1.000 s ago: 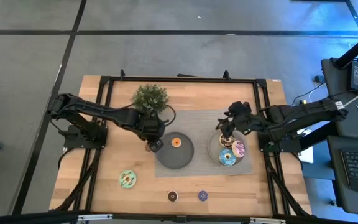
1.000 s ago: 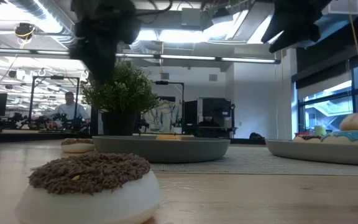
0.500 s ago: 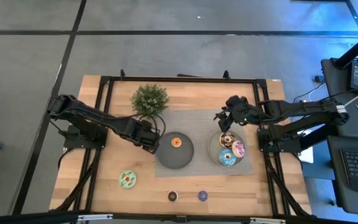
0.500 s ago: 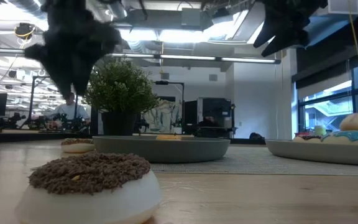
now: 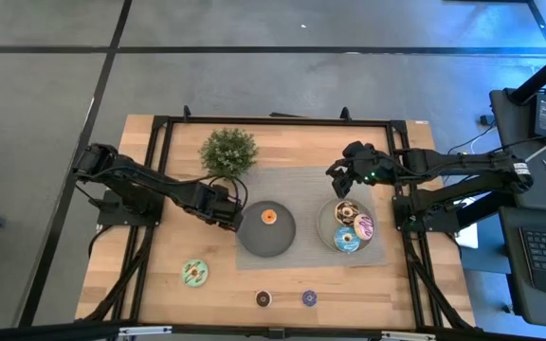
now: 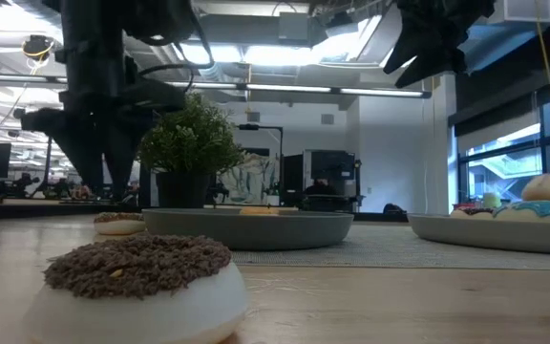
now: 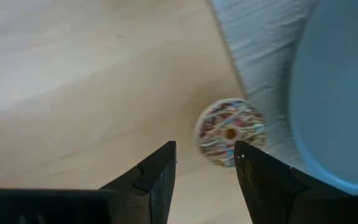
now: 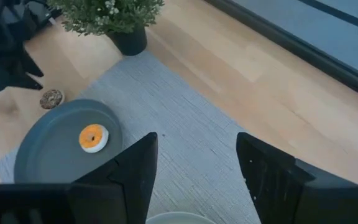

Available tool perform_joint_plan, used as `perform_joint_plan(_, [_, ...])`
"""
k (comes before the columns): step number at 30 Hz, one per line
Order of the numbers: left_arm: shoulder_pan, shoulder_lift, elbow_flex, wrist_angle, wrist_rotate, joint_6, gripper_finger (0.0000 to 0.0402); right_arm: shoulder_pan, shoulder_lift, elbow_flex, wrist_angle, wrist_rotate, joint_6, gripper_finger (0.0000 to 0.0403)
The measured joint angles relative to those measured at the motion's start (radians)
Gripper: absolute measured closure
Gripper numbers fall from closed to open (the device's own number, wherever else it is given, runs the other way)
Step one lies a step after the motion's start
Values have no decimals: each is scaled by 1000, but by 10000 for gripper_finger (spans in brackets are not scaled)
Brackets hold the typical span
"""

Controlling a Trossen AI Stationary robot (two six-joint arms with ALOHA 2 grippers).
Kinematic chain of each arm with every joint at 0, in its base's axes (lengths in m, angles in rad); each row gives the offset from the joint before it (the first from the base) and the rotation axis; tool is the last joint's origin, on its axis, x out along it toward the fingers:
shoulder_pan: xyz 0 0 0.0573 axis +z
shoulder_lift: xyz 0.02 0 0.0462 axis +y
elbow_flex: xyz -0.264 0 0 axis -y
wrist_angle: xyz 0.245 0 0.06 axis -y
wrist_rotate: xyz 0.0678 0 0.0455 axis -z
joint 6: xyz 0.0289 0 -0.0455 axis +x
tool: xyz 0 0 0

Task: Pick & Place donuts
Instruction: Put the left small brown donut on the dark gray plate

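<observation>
Nearest the front edge of the tabletop lie two mini donuts, a dark brown mini donut and a purple mini donut beside it, with the green donut a little farther in, toward the left. Past these sits the dark grey plate on a grey mat, an orange mini donut resting on it. Just beside the plate on the mat's right part is the pale grey bowl, holding the blue donut, the pink donut and a brown-topped donut.

The left tool hovers low just off the plate's left rim, its fingers spread with nothing between them. The left wrist view shows a sprinkled donut on the wood just beyond those fingertips, at the mat's edge.

The right tool hangs above the mat behind the bowl, fingers spread and empty. Farthest back stands a small potted plant.
</observation>
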Motion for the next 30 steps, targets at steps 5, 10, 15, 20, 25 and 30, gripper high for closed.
perform_joint_plan(5, [-1, 0, -46, 124, 0, -4, 249, -3, 0, 0, 0, 0, 0, 182])
perform_joint_plan(10, [-1, 1, -79, 127, 16, -32, 259, -3, 0, 0, 0, -4, 0, 182])
perform_joint_plan(15, [-9, 5, -83, 144, 11, -38, 267, -3, 0, 0, 0, -4, 0, 182])
perform_joint_plan(20, [-8, 51, -83, 155, 25, -38, 271, -3, 0, 0, 0, -4, 0, 182])
perform_joint_plan(25, [0, 104, -80, 181, 32, -24, 276, -3, 0, -1, -1, -4, -1, 182])
perform_joint_plan(30, [2, 102, -78, 174, 36, -9, 307, -3, 0, -1, -2, -4, -3, 182])
